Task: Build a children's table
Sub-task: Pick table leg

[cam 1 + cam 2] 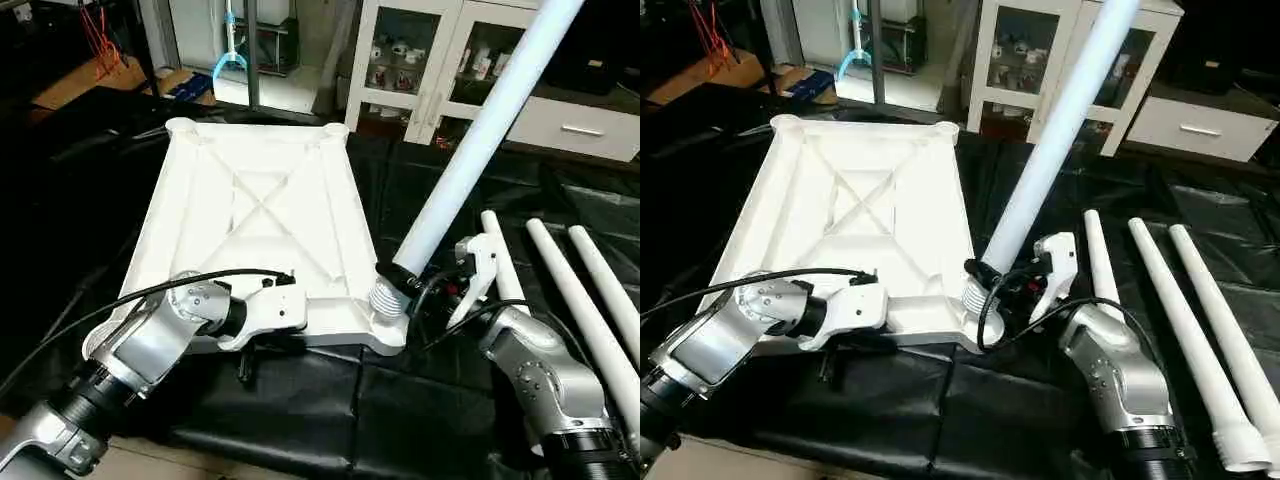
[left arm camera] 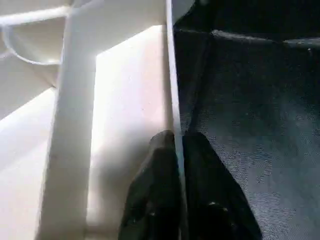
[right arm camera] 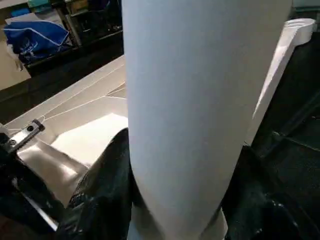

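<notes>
Pinching the thin near rim of the tabletop (image 1: 255, 215), the left gripper (image 2: 179, 150) has its two black fingers nearly closed, one on each side of the wall. That smooth white plastic slab lies underside up on the black cloth (image 1: 400, 400), X ribs showing. At its near right corner socket the right gripper (image 1: 412, 285) clasps a long tapered tube leg (image 1: 480, 130), ribbed end in the socket. Three more legs (image 1: 1170, 300) lie beside it.

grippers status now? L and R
Left gripper: shut on the tabletop rim.
Right gripper: shut on the raised leg, near its threaded end.
</notes>
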Available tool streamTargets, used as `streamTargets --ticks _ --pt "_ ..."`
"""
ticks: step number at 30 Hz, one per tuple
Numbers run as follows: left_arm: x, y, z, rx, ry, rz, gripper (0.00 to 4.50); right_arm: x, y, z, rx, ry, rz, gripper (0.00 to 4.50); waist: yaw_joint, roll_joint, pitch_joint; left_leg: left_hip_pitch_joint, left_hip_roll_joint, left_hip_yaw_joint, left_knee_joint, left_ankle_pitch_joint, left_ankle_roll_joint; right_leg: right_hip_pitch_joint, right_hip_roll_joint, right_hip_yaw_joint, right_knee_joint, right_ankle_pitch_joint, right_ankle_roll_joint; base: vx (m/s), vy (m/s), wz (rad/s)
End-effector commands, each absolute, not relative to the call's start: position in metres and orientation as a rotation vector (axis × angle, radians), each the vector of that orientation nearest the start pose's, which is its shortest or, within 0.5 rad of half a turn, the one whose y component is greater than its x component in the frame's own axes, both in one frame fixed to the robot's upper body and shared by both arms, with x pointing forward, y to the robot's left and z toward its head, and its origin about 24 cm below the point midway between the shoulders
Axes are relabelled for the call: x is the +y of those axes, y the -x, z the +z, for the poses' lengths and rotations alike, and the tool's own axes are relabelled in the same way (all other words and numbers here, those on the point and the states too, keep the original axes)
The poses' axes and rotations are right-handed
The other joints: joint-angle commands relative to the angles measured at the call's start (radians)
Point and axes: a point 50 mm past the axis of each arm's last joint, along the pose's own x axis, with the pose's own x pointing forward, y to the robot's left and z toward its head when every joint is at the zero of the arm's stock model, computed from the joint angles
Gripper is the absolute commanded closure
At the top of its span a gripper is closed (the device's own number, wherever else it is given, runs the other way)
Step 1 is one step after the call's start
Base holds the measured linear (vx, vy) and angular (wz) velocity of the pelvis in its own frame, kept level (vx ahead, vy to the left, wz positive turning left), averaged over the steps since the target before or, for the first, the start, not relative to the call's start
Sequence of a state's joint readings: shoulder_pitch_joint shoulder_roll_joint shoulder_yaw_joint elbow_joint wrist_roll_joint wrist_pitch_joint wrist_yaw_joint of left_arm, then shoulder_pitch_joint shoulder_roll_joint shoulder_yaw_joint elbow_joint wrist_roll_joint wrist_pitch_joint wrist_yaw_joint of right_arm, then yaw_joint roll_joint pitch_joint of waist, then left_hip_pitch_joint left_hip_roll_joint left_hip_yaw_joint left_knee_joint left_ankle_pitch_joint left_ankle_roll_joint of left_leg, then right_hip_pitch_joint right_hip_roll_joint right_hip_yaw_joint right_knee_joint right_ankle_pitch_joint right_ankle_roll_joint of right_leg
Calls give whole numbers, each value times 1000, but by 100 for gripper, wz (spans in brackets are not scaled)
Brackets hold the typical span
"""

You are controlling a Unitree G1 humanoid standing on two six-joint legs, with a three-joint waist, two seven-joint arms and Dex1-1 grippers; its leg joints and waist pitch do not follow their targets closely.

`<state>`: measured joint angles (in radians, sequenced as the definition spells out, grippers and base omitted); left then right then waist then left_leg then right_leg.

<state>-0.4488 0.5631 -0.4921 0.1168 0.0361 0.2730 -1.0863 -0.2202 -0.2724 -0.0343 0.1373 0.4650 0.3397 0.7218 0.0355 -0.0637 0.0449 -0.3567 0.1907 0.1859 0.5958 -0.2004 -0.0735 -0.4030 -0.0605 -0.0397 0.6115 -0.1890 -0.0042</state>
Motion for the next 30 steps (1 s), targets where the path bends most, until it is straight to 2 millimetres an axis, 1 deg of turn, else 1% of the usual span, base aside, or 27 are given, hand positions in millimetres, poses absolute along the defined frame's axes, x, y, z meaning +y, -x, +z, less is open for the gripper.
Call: streamTargets --ticks 1,2,3,4,5,6,7,8,9,10,11,12,13,14,15,16,17,18,20,21,24,25,26,27,28,30 --pt "120 -277 67 414 -663 -1373 388 -169 -282 69 116 -266 742 264 -3 2 -49 7 43 -14 -77 -202 9 28 -71 46 -86 -349 -134 0 0 0" --pt "118 -277 68 405 -663 -1376 379 -169 -281 69 115 -266 743 264 -4 1 -49 7 43 -13 -78 -197 9 28 -70 45 -85 -327 -140 0 0 0" --pt "114 -277 72 385 -666 -1388 374 -169 -280 70 111 -265 747 264 -7 1 -53 5 44 -14 -77 -168 5 34 -66 44 -74 -234 -159 0 0 0" --pt "112 -276 72 386 -667 -1407 374 -169 -279 70 110 -265 749 264 -8 -2 -54 5 44 -13 -76 -161 7 34 -65 43 -70 -206 -167 0 0 0" --pt "110 -275 72 383 -672 -1417 371 -169 -278 70 110 -264 752 264 -8 -5 -55 3 43 -12 -74 -140 15 39 -66 44 -65 -164 -179 0 0 0" --pt "109 -275 72 383 -673 -1418 371 -169 -278 70 109 -263 753 264 -8 -6 -56 3 42 -11 -72 -127 20 40 -66 44 -63 -142 -185 0 0 0" --pt "108 -275 72 382 -676 -1423 371 -169 -278 70 109 -263 754 264 -8 -7 -57 4 41 -9 -69 -106 30 40 -65 45 -59 -104 -198 0 0 0" --pt "107 -275 70 387 -682 -1432 371 -169 -277 69 109 -263 755 264 -7 -7 -58 3 41 -8 -68 -97 34 42 -65 45 -57 -89 -204 0 0 0" --pt "105 -275 69 389 -686 -1438 371 -168 -276 69 109 -261 756 264 -5 7 -59 4 40 -10 -67 -78 40 45 -67 46 -52 -59 -214 0 0 0" --pt "104 -275 69 391 -681 -1445 371 -168 -276 69 109 -261 754 264 -8 -1 -60 4 41 -8 -65 -68 45 45 -65 45 -52 -35 -222 0 0 0" --pt "101 -275 68 391 -679 -1448 371 -168 -275 69 108 -261 751 264 -7 -1 -60 3 41 -7 -65 -65 50 46 -65 45 -51 -25 -229 0 0 0" --pt "101 -275 67 391 -689 -1451 371 -169 -275 68 108 -261 748 264 -5 6 -60 5 41 -8 -65 -68 50 45 -65 45 -51 -25 -232 0 0 0" --pt "101 -275 67 391 -689 -1451 371 -169 -275 68 108 -261 748 264 -6 4 -59 5 41 -6 -64 -74 50 45 -65 45 -54 -29 -232 0 0 0" --pt "101 -275 65 396 -714 -1455 371 -169 -274 68 108 -262 746 264 -6 0 -58 4 42 -8 -66 -95 44 48 -66 45 -56 -59 -229 0 0 0" --pt "101 -275 65 398 -721 -1456 371 -169 -274 68 108 -262 745 264 -6 1 -56 5 43 -9 -67 -110 39 46 -67 45 -58 -85 -224 0 0 0" --pt "103 -276 62 410 -751 -1449 371 -168 -274 68 108 -262 745 264 -6 6 -56 4 42 -9 -68 -116 35 46 -67 45 -59 -95 -221 0 0 0" --pt "104 -276 60 419 -770 -1442 371 -168 -273 68 108 -262 744 264 -8 3 -55 5 43 -9 -69 -134 29 45 -66 45 -63 -116 -212 0 0 0" --pt "107 -277 58 437 -809 -1432 371 -168 -273 68 107 -262 743 264 -7 4 -56 6 43 -10 -68 -135 25 46 -67 45 -62 -118 -210 0 0 0" --pt "109 -278 56 458 -822 -1415 371 -168 -273 69 105 -264 741 264 -8 3 -54 7 44 -10 -70 -144 18 45 -66 45 -63 -126 -205 0 0 0" --pt "110 -279 56 461 -825 -1404 389 -168 -272 69 104 -268 739 264 -8 3 -53 7 44 -11 -71 -155 14 44 -67 45 -64 -141 -204 0 0 0" --pt "113 -280 53 494 -847 -1394 399 -169 -272 69 104 -267 738 264 -8 3 -51 9 43 -11 -72 -188 5 42 -68 46 -71 -194 -196 0 0 0" --pt "115 -280 52 504 -853 -1399 416 -169 -272 69 104 -267 737 264 -8 3 -51 10 42 -11 -72 -194 3 42 -67 46 -72 -207 -192 0 0 0" --pt "116 -279 50 517 -851 -1407 416 -168 -273 68 104 -268 734 264 -8 5 -49 11 42 -13 -74 -217 -4 40 -68 46 -77 -247 -181 0 0 0" --pt "116 -279 50 519 -850 -1409 433 -168 -273 68 104 -268 733 264 -8 5 -49 10 42 -14 -74 -222 -6 40 -68 45 -77 -256 -178 0 0 0" --pt "117 -278 49 529 -856 -1410 437 -169 -273 68 103 -270 728 264 -8 5 -49 11 42 -14 -74 -230 -9 38 -68 46 -79 -272 -173 0 0 0" --pt "122 -279 48 554 -870 -1380 441 -171 -276 70 94 -280 703 264 -8 6 -49 12 43 -14 -75 -230 -11 36 -68 46 -79 -274 -170 0 0 0"
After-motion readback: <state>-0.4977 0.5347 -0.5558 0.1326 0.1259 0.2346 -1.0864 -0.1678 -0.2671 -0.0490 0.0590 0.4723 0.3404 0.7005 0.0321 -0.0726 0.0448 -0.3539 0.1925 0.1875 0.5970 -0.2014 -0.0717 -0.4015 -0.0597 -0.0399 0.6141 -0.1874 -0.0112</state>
